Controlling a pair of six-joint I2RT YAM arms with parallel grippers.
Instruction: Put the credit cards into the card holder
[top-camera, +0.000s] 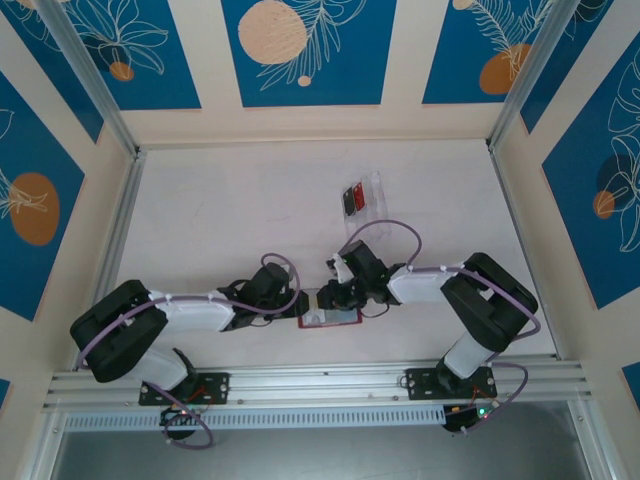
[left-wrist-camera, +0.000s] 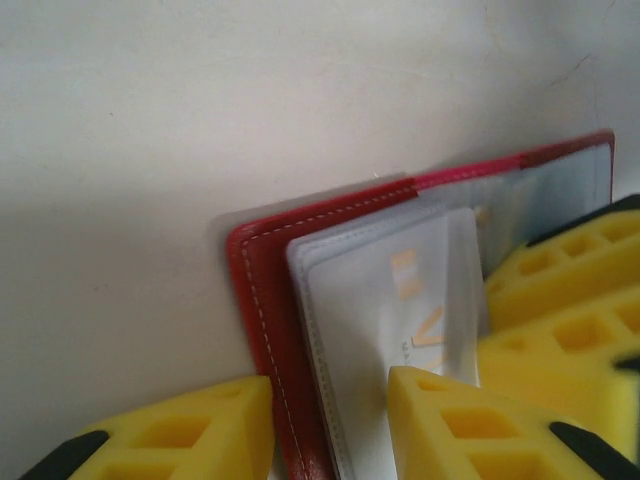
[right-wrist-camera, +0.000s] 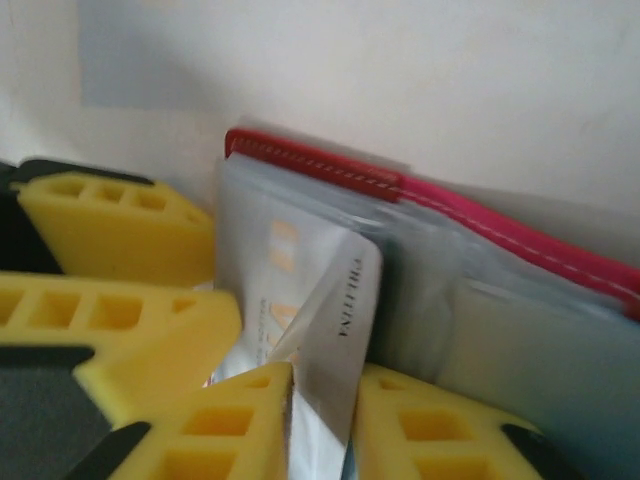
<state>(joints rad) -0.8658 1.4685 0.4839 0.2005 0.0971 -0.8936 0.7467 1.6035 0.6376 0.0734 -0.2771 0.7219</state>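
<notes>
The red card holder (top-camera: 330, 319) lies open on the table between the two grippers, its greyish clear sleeves (left-wrist-camera: 380, 300) showing. My left gripper (left-wrist-camera: 320, 400) is part open around its left edge, one yellow finger outside the red cover (left-wrist-camera: 262, 300) and one on the sleeves. A pale grey credit card (right-wrist-camera: 345, 310) with dark lettering stands tilted in a sleeve of the card holder (right-wrist-camera: 480, 215). My right gripper (right-wrist-camera: 325, 385) is slightly open around the card's lower end. Both grippers, left (top-camera: 303, 305) and right (top-camera: 338, 297), meet over the holder.
A clear plastic tray (top-camera: 376, 185) sits farther back on the white table, with a black card (top-camera: 349, 199) and a red card (top-camera: 360, 197) in it. Metal rails and patterned walls close in the table at the left, right and back.
</notes>
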